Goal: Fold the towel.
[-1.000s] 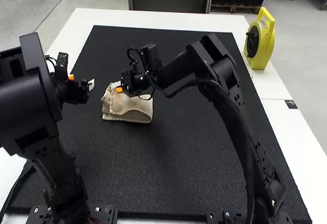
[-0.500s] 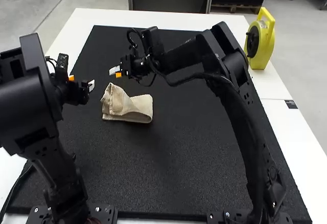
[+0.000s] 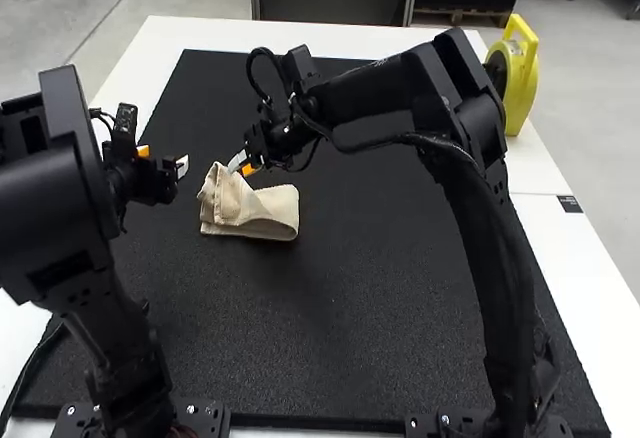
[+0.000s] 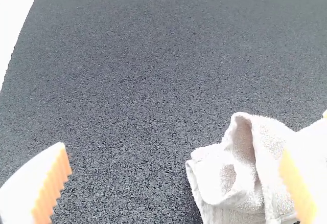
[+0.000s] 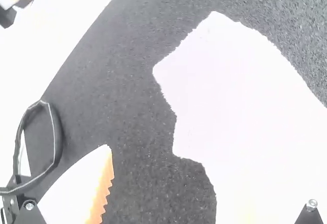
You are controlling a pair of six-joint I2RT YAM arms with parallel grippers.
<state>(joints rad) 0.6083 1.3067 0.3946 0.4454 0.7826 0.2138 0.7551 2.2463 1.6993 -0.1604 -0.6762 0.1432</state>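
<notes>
The right gripper (image 3: 243,165) has come back from nearer the counter's (image 3: 545,173) far edge to the towel's (image 3: 270,216) raised flap; whether they touch I cannot tell. Its fingers (image 5: 99,188) stand apart, gripping nothing. The towel lies as it did, folded into a small bundle on the black mat (image 3: 350,348), nearer the counter's left edge than its right. The left gripper (image 3: 162,159) has kept its place between that edge and the towel, fingers wide apart and empty.

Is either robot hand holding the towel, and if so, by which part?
Nothing is held: the towel lies loosely folded on the mat, the left gripper open off to one side, the right gripper open near the towel's raised corner.
</notes>
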